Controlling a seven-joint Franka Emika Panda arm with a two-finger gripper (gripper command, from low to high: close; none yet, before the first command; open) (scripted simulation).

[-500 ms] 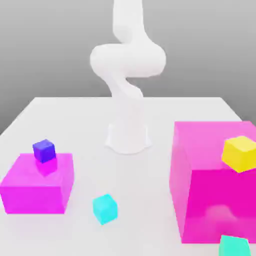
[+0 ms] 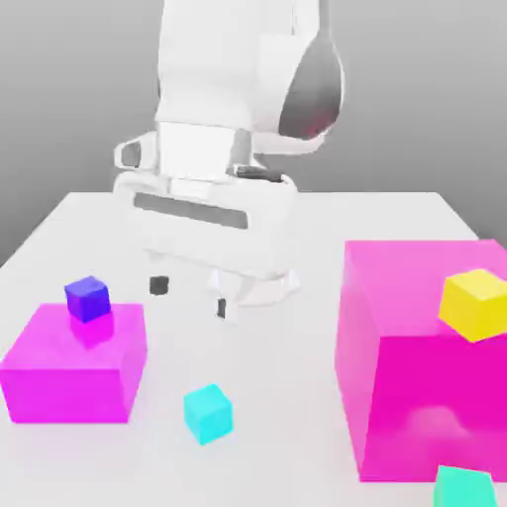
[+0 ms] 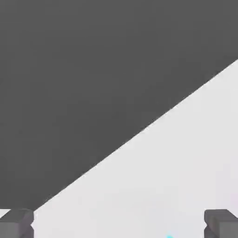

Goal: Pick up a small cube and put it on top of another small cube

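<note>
Nothing is stacked yet: the cyan cube (image 2: 208,413) sits on the table (image 2: 297,416), well apart from the yellow cube (image 2: 475,303) atop the large magenta block (image 2: 416,396). The gripper (image 2: 190,296) hangs above the cyan cube, spread wide and empty, so grasp, carry and placement all remain.

A flat, matte white tabletop (image 2: 59,248) spreads across the lower half of the exterior view, its far edge running straight across the middle of the frame. Above that, a plain grey backdrop (image 2: 59,99) fills the upper half, darker toward the bottom, no seams or windows to see. Light is soft and even, with faint shadows on the white surface. In the hand view, the backdrop reads darker grey.
</note>
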